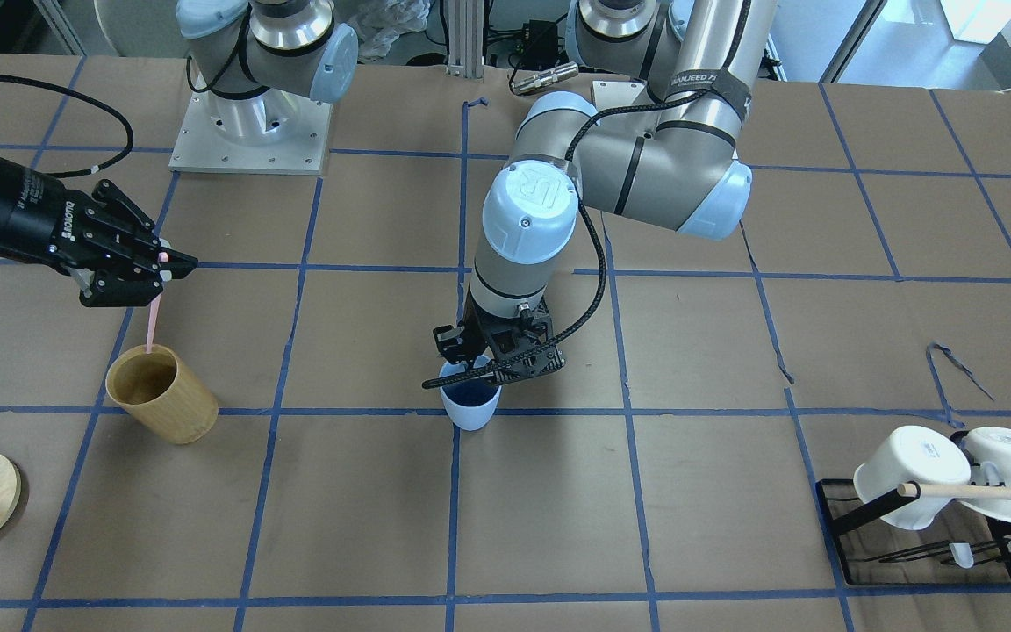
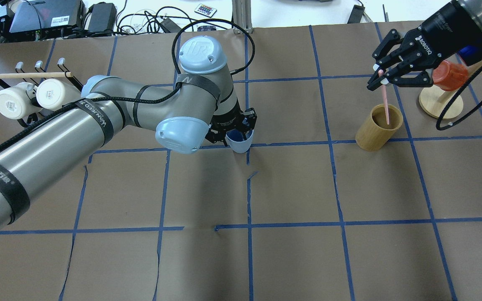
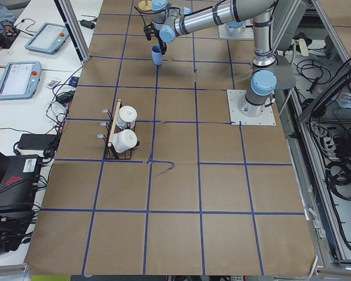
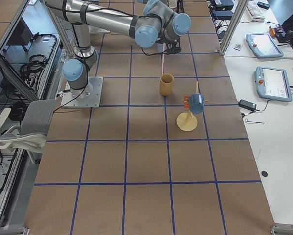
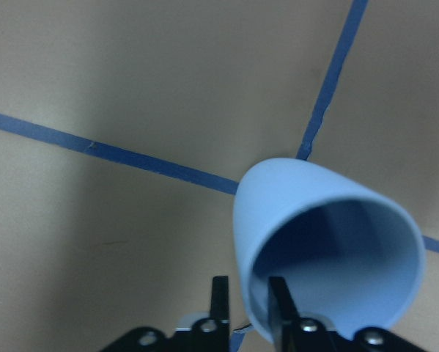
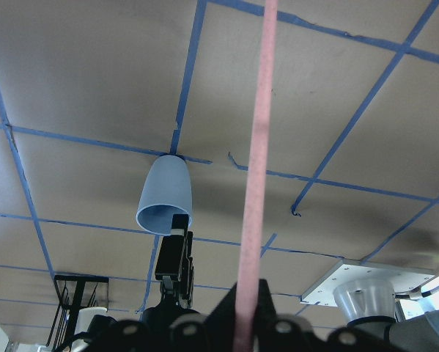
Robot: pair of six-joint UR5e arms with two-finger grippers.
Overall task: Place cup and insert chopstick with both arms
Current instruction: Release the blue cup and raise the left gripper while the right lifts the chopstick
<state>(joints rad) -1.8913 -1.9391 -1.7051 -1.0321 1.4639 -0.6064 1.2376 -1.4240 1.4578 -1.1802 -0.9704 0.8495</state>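
Observation:
The pale blue cup is near the table's middle, at a blue tape crossing; it also shows in the overhead view. My left gripper is opening around its rim, one finger inside and one outside, as the left wrist view shows with the cup. I cannot tell whether the cup touches the table. My right gripper is shut on the top of the pink chopstick, which hangs down with its lower tip at the mouth of a tan wooden holder. The chopstick crosses the right wrist view.
A black rack with two white mugs and a wooden dowel stands at the robot's left end. A round wooden stand with an orange-red cup is just beyond the wooden holder. The arm bases are at the robot's edge.

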